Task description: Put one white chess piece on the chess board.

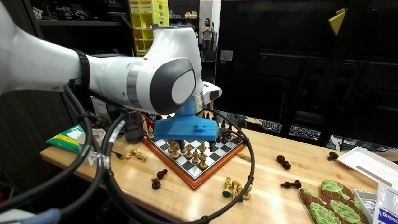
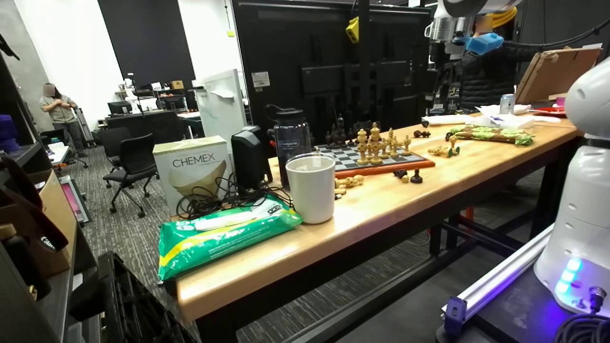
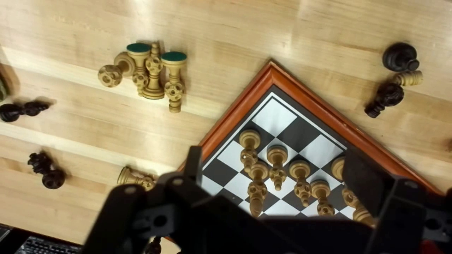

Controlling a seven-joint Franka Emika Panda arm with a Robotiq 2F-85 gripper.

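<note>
Pale wooden table [image 3: 226, 24]: black two-fingered tool [image 3: 272, 152] spread, empty; likely target, tan carved-wood chess piece [image 3: 174, 84], lies up-left of it in wrist view, long axis near-vertical.

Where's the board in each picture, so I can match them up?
In an exterior view: board, below center, partly behind the claw.
In an exterior view: board, just right of center.
Wrist view: board, low, right of center, partly behind the claw.
Shared landmark: two dark pieces close together beside the board.
</note>
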